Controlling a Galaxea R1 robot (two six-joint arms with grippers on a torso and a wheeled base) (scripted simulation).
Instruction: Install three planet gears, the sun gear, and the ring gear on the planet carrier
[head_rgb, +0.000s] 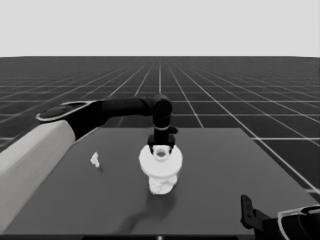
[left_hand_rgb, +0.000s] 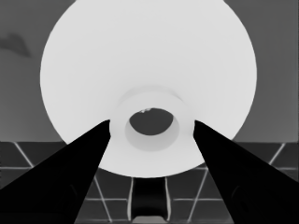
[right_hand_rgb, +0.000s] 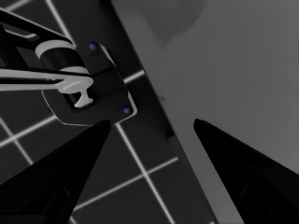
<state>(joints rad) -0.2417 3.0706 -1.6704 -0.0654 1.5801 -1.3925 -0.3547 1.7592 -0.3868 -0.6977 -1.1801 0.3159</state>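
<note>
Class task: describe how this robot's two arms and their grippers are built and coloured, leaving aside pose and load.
The left arm is pale grey farther back and black toward a rounded elbow joint, with a pale band where the colours meet. The left gripper has two long, pointed black fingers, as does the right gripper. The right arm is black with a thin pale line. No cables show, but two small blue dots mark a black part.

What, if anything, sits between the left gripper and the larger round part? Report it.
Nothing visible does. The left gripper is already at the larger round part in mid-table, one finger on each side of its raised centre collar. White parts lie under it. The right gripper is parked at the table's near right corner.
</note>
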